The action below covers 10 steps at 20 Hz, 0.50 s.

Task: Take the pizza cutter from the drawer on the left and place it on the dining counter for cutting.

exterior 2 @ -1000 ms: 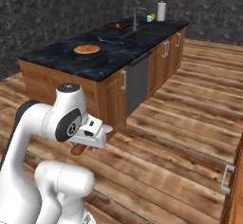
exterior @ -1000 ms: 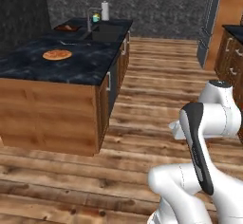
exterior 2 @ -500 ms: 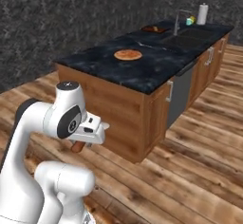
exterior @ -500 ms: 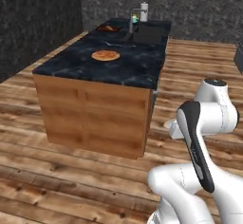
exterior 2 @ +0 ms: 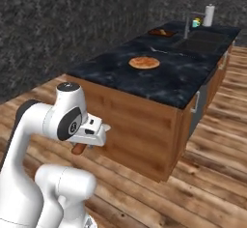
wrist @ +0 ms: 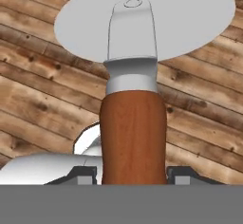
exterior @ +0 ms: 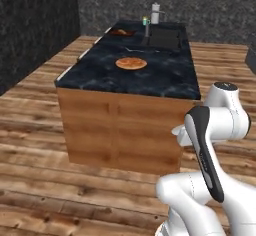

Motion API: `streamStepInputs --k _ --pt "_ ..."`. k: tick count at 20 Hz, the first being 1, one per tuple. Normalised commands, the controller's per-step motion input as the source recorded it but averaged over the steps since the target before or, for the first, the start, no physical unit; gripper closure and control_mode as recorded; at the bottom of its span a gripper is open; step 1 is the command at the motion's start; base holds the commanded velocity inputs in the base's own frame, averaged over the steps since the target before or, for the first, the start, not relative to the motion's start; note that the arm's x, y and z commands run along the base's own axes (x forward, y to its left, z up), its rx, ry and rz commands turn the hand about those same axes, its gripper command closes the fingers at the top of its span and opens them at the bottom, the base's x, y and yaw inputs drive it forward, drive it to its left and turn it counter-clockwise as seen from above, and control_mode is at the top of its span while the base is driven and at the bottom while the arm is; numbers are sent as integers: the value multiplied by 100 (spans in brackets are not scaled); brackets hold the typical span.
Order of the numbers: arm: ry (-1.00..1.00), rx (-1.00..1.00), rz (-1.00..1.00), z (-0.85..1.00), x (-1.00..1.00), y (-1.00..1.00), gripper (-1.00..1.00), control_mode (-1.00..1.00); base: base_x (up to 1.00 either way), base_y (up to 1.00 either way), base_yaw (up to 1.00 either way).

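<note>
In the left base view the dining counter (exterior: 145,77) stands ahead of the arm, its black veined top carrying a pizza (exterior: 131,63) and, further back, a sink (exterior: 165,36) with a faucet (exterior: 146,27). Nothing of the cutter lies on that top, so the placing is not yet done.

In the right base view the gripper (exterior 2: 83,145) hangs folded in close to the robot's body, low and well short of the counter's near wooden end, with a brown handle end poking out beneath it.

In the hand view the pizza cutter (wrist: 133,118) runs straight out from between the fingers (wrist: 179,174): they are partly closed and clamp the brown wooden handle on either side, the steel collar and round grey blade lying beyond them over the plank floor (wrist: 38,99).

Judged from this, the fetching is done: the cutter is out of the drawer and in hand. What is left is to raise it over the marble top, set it down near the pizza and let go.
</note>
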Motion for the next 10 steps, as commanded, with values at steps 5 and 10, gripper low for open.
streamStepInputs --k 5,10 --pt "0 0 0 0 0 0 100 100 83 97 -29" --pt "0 0 0 0 0 0 100 100 75 82 -33"
